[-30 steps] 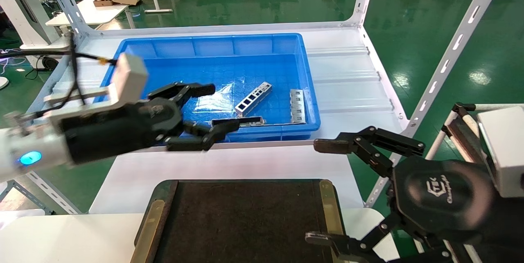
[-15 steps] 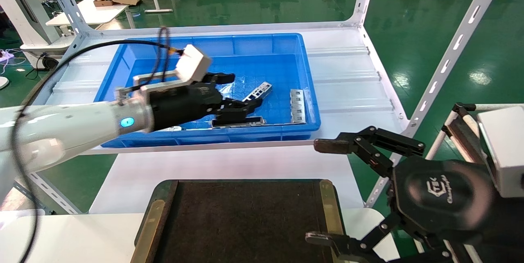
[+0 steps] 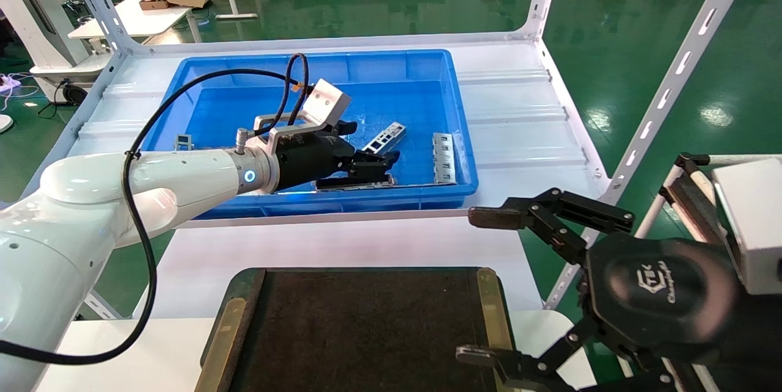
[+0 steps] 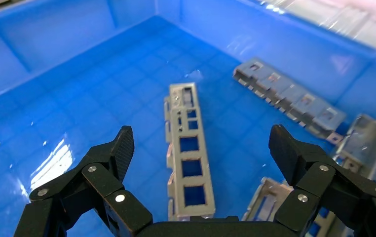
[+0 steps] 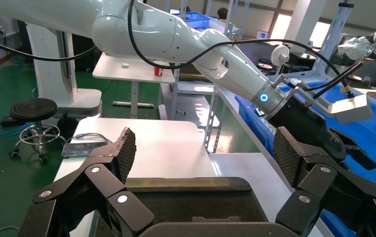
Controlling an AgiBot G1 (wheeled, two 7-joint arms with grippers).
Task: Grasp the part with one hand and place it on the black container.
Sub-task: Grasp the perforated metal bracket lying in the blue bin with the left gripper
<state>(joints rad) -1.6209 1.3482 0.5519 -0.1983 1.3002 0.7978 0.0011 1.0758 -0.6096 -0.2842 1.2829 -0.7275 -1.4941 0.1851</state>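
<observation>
Head view, left gripper [image 3: 369,163]: reached into the blue bin [image 3: 244,68], low over the floor; I could see its fingers spread, nothing held.
Head view, part [image 3: 386,137]: lay flat on the bin floor just beyond the fingertips, near end hidden by them.
Head view, tray [image 3: 489,300]: black tray sat near the robot, well apart from the bin.
Head view, right gripper [image 3: 489,285]: parked beside the tray's right rim, fingers wide, idle.
Left wrist view, part [image 4: 188,153]: ran lengthwise between the spread fingers [image 4: 122,148], untouched. Duller grey strips [image 4: 289,98] lay nearby.
Left wrist view, handling: I judged it thin, stiff, light, slick; edges possibly sharp.
Left wrist view, hold: I'd pinch across the narrow width, mid-length, on the folded side walls.
Right wrist view, right gripper [image 5: 203,153]: open above the tray [image 5: 176,183].
</observation>
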